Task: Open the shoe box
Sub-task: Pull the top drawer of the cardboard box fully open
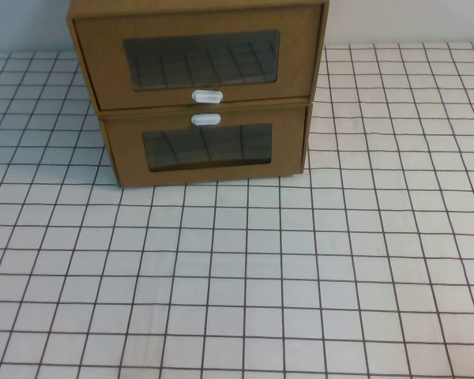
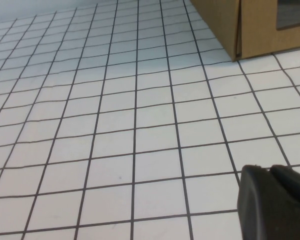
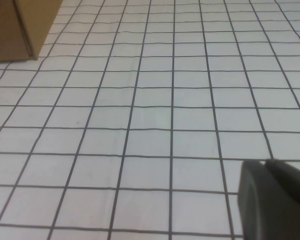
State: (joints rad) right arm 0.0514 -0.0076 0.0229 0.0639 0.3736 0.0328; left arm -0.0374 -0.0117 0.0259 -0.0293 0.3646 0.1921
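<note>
The two-tier box (image 1: 292, 79) at the tabletop's (image 1: 245, 284) far side looks like light, stiff cardboard that may slide, so pull a white tab (image 1: 207, 96); the right hand (image 3: 272, 197) hangs clenched and empty near the tabletop, and the left hand (image 2: 272, 200) is equally low, also clenched and empty.

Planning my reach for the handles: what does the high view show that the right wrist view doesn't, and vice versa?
High view only: the stacked upper shoe box and lower shoe box, closed, with the upper handle and lower handle; no arms. Right wrist view only: the right pincer, shut, above the tablecloth. Both: tablecloth and box cardboard. The left pincer hangs above it, in the left wrist view only.
</note>
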